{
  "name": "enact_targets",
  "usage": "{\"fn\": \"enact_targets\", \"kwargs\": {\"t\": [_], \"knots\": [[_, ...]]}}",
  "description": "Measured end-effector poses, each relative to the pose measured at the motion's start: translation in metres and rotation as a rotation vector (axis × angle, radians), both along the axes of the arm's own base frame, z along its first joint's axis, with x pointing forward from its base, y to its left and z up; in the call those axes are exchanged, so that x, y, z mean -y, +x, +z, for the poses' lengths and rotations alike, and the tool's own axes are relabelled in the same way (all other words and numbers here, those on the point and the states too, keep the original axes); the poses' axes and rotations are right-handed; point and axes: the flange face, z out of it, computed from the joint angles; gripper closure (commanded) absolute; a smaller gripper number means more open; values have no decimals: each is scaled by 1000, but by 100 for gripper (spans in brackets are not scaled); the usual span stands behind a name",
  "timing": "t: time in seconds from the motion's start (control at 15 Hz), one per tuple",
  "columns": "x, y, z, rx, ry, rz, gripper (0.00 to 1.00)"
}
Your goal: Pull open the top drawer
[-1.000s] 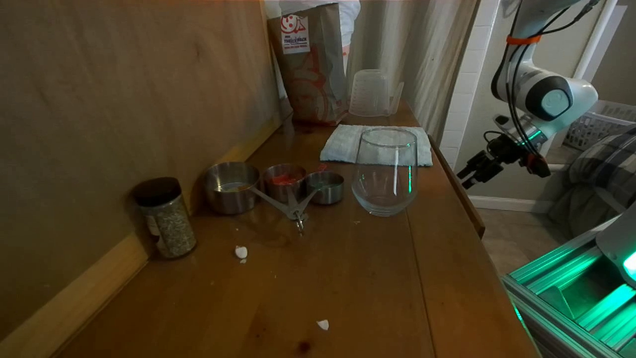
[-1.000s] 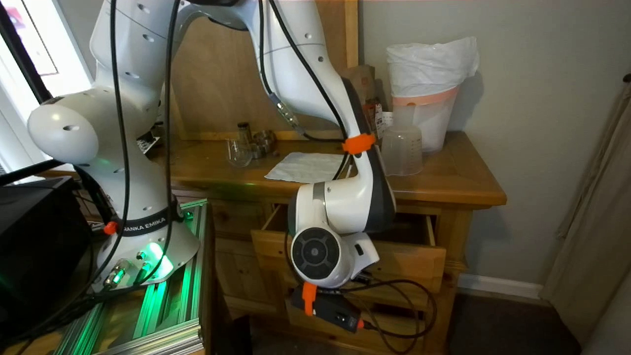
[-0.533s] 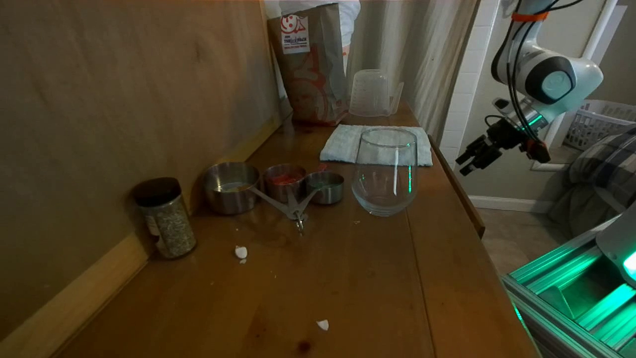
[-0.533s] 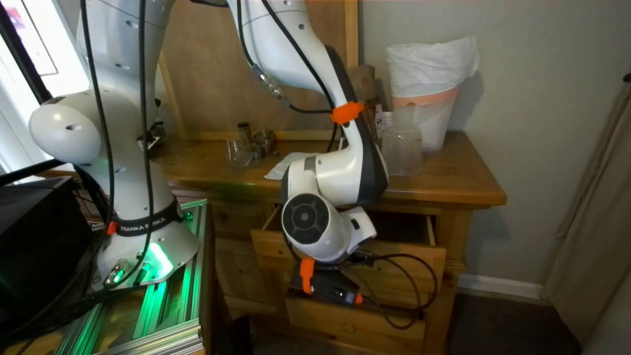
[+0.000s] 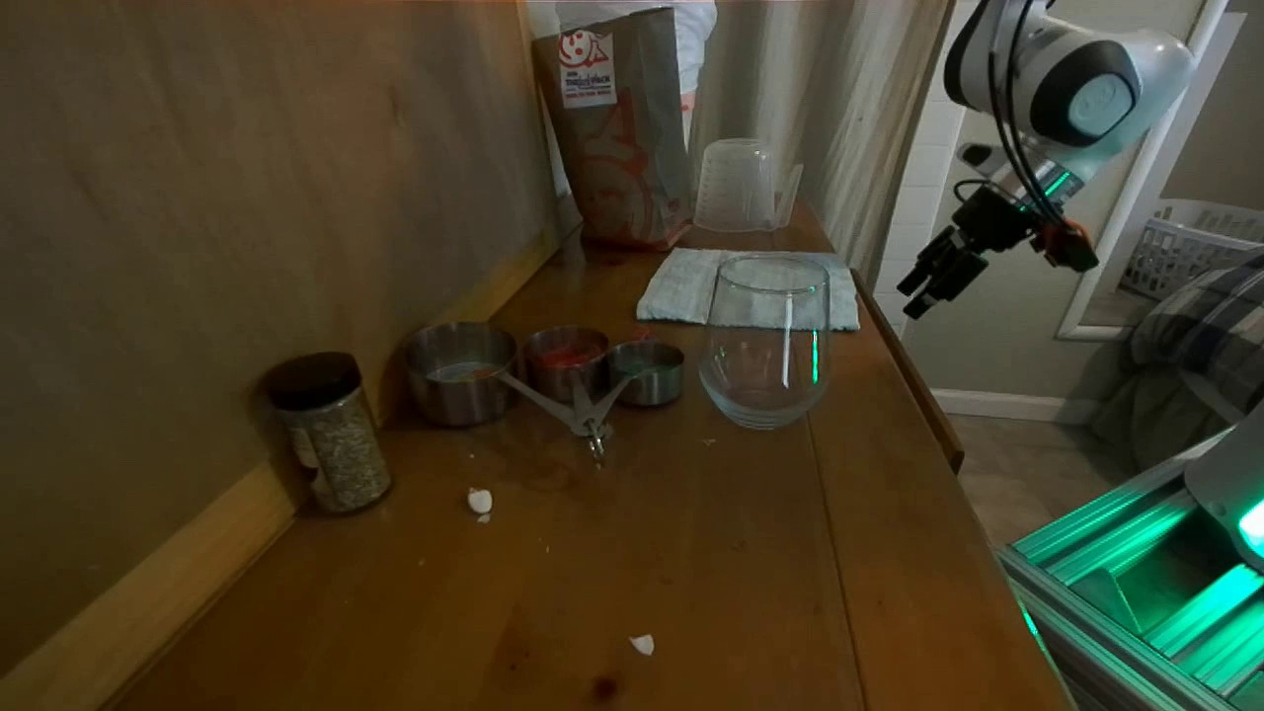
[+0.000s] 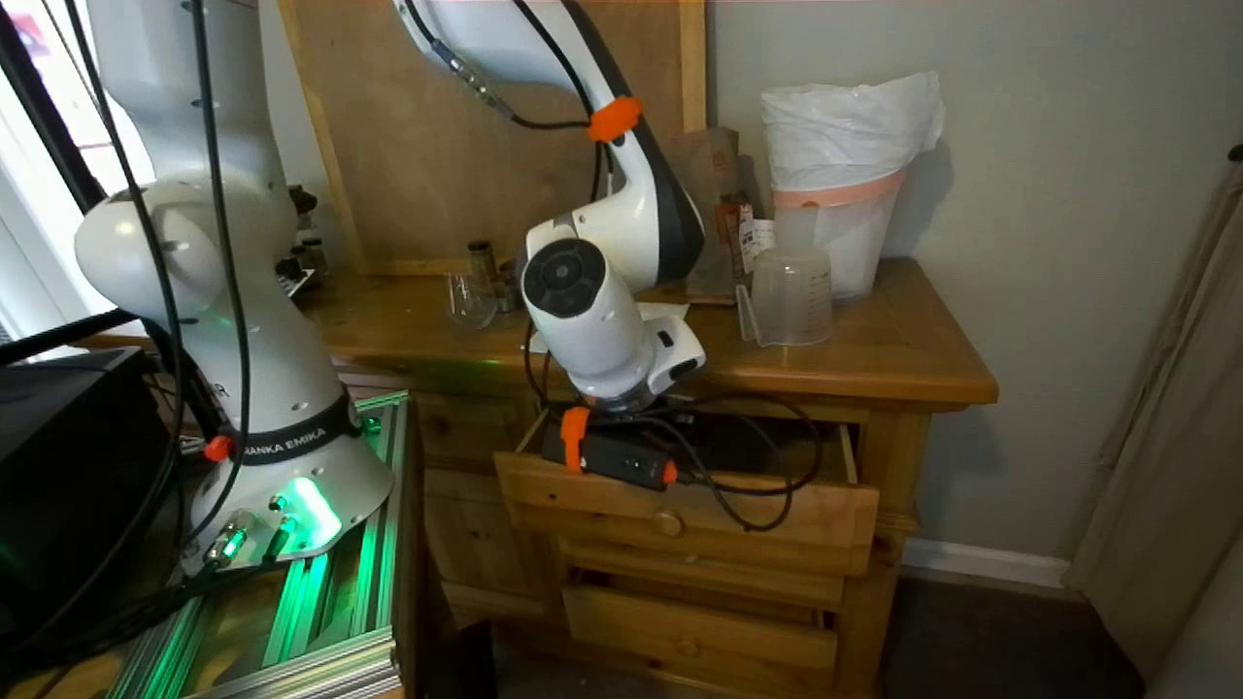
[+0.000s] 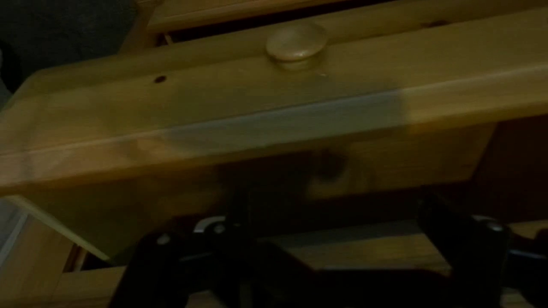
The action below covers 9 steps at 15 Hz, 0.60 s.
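Observation:
The top drawer is a wooden drawer in the cabinet, pulled partly out; its front (image 6: 592, 500) and round knob (image 6: 668, 524) show in an exterior view. In the wrist view the drawer front (image 7: 205, 107), its knob (image 7: 296, 42) and the dark inside of the drawer show. My gripper (image 7: 334, 201) has its two dark fingers wide apart with nothing between them. It is over the drawer's opening, apart from the knob. The gripper (image 5: 910, 298) also shows in an exterior view, beyond the tabletop edge. In the opposite exterior view the wrist hides the fingers.
A lower drawer (image 6: 699, 636) is also partly open. On the cabinet top (image 6: 874, 364) stand a glass (image 5: 765, 346), a cloth (image 5: 681, 286), measuring cups (image 5: 461, 373), a spice jar (image 5: 331, 434), a paper bag (image 5: 622, 138), a plastic jug (image 6: 794, 296) and a lined bin (image 6: 850, 184).
The arm has risen, drawing the gripper up from in front of the drawers to above the top drawer. The top drawer's front and knob are uncovered. The drawer shows no visible movement.

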Motion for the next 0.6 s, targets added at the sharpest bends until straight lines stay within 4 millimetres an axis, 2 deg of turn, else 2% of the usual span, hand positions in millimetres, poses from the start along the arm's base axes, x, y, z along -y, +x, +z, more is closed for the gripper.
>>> {"fn": "enact_targets", "kwargs": {"t": [0.27,0.6], "knots": [[-30,0,34,-42,7,-15,0],[-56,5,69,-76,18,-102,0]]}}
